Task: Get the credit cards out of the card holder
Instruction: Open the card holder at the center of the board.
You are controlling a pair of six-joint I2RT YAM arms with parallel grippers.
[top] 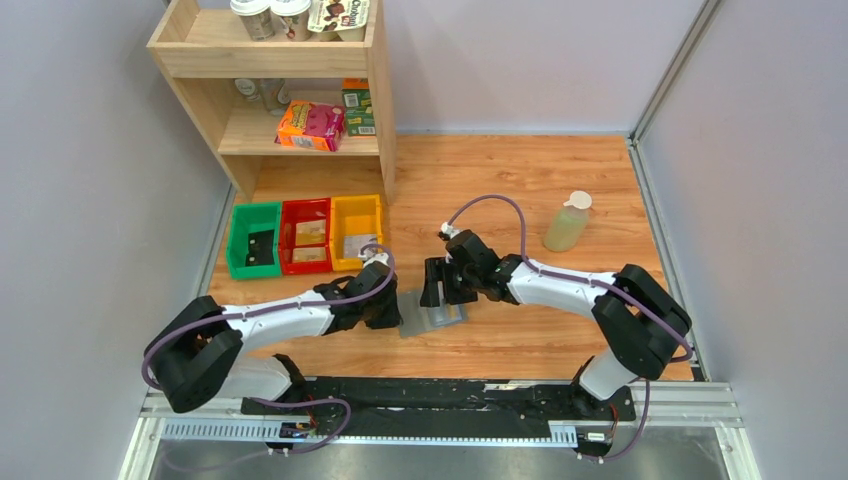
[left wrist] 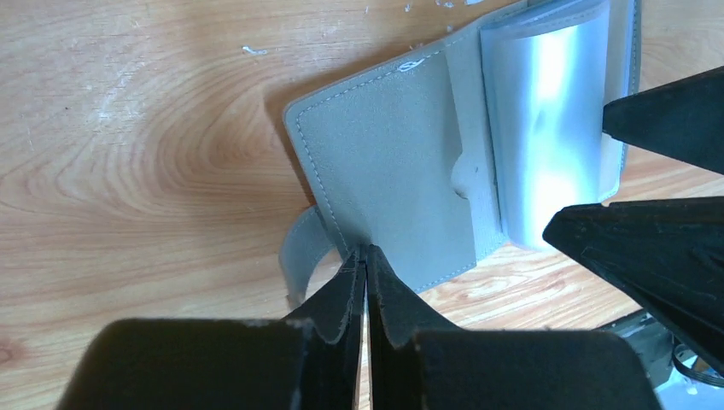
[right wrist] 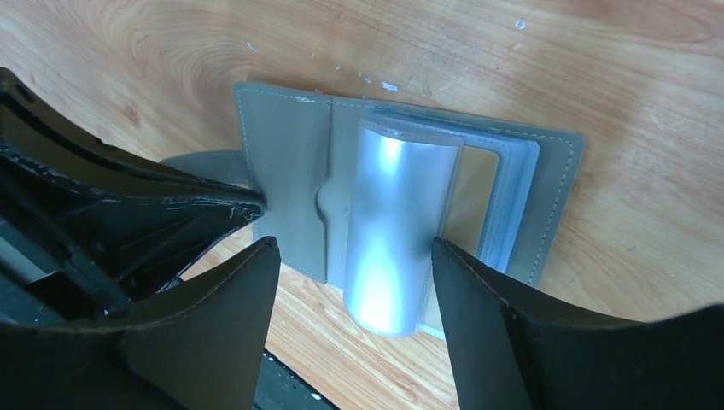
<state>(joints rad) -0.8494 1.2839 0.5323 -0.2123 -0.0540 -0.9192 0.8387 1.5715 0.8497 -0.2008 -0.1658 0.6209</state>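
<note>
Left fingers pinch card holder, right gripper astride sleeves, bins beyond

Card holder: grey bifold, lying open, inner side up, between both grippers. Left cover plain grey panel with pale stitching; its near corner nipped in closed tips of left gripper. Closing tab curls out from that edge, just beside left fingertips. Clear sleeve stack bows up along spine, between spread jaws of right gripper. Credit cards: only tan patch behind sleeves, beyond right fingertip, probably one card in its pocket.
</note>
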